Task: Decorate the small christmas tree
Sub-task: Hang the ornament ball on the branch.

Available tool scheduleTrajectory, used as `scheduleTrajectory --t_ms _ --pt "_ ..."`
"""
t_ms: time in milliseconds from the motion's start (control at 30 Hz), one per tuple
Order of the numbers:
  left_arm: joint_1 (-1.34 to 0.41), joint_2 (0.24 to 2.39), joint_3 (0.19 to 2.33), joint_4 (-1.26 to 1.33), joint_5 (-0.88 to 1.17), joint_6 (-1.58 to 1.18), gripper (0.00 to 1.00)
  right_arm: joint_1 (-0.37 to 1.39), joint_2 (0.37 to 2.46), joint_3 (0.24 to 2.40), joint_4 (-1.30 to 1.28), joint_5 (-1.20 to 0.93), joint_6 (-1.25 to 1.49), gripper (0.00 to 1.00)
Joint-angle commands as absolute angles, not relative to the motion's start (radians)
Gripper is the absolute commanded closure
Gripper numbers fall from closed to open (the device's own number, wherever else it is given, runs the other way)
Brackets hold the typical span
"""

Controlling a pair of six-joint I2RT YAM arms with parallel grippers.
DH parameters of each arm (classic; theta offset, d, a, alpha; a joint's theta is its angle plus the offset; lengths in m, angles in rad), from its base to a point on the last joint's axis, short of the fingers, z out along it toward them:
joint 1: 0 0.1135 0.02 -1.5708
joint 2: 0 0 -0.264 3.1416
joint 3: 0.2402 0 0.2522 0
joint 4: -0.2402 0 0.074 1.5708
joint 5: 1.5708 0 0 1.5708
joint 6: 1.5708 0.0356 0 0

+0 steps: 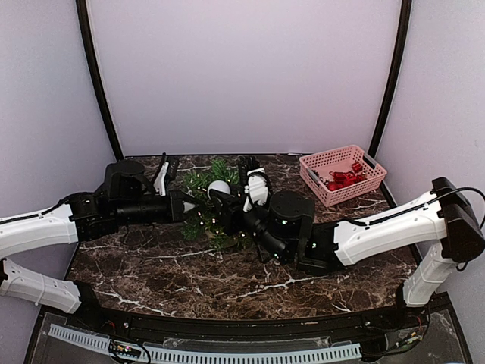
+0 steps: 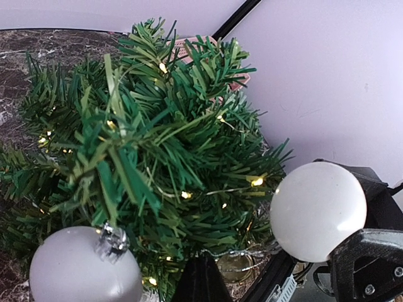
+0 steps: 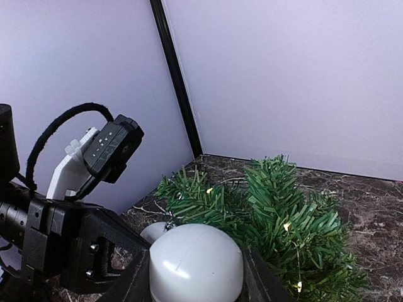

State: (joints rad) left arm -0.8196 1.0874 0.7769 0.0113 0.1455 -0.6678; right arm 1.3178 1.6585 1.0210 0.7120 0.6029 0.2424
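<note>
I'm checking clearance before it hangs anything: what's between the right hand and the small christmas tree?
Only a white ball, gripped in the right hand, in front of the small christmas tree; the right wrist view shows it.

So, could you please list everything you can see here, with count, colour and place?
small christmas tree: one, dark green, lights lit, centre of the table.
white bauble: one, white, in the right claw by the tree.
capped bauble: one, whitish, silver cap, at the tree's branches.
basket: one, pink, table's far right.
ornaments: several, red, in the basket.
table: one, dark marble.
left claw: one, black, shut, at the tree.
right claw: one, black, gripping the white bauble.
</note>
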Motion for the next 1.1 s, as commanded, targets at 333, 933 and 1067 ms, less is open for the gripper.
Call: scheduleTrajectory --t_ms 333,933,1067 --pt "-0.808 1.104 0.761 0.055 0.130 -0.665 1.00 1.330 1.677 1.044 0.749 0.680 0.248 0.57" --pt "-0.805 1.134 0.750 0.089 0.113 -0.653 1.00 1.331 1.715 1.012 0.793 0.765 0.261 0.57" --pt "-0.805 1.135 0.750 0.094 0.101 -0.646 1.00 1.331 1.722 1.008 0.800 0.769 0.265 0.58"
